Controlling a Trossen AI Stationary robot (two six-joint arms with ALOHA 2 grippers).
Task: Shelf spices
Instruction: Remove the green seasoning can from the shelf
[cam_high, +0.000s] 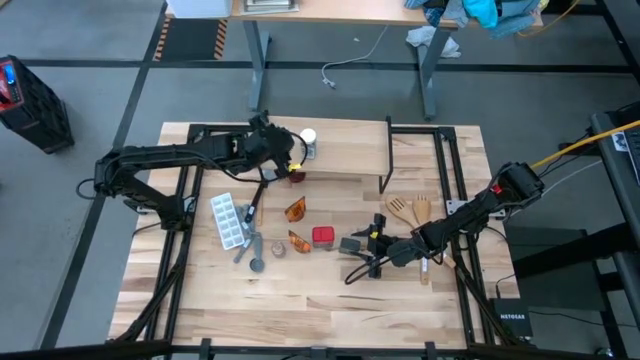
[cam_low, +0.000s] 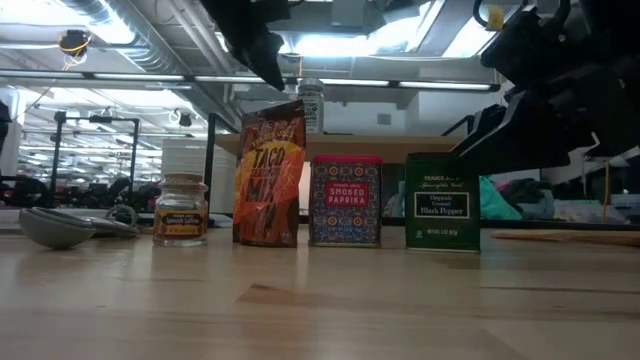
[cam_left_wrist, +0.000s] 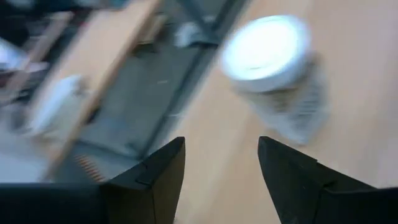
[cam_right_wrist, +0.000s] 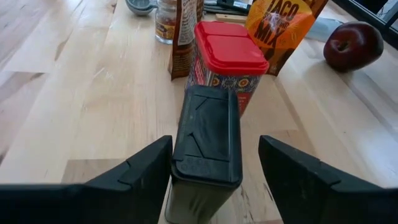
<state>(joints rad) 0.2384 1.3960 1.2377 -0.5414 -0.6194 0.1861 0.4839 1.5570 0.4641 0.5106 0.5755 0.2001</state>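
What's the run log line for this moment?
left gripper: open, by white-capped jar | right gripper: open around dark square tin

Plank-topped light-wood worktop (cam_high: 320, 300) carries: raised light-wood shelf (cam_high: 345, 150) with white-capped jar (cam_high: 308, 138); orange packets (cam_high: 295, 210), red-topped box (cam_high: 322, 236), dark square tin (cam_high: 352, 245), grey tray (cam_high: 227, 220), wooden spatulas (cam_high: 410, 209).

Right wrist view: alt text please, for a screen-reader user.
The right gripper straddles a dark grey square tin on the wooden table, fingers open on either side, not touching. Behind it stand a red-topped box, an orange taco mix packet and an apple.
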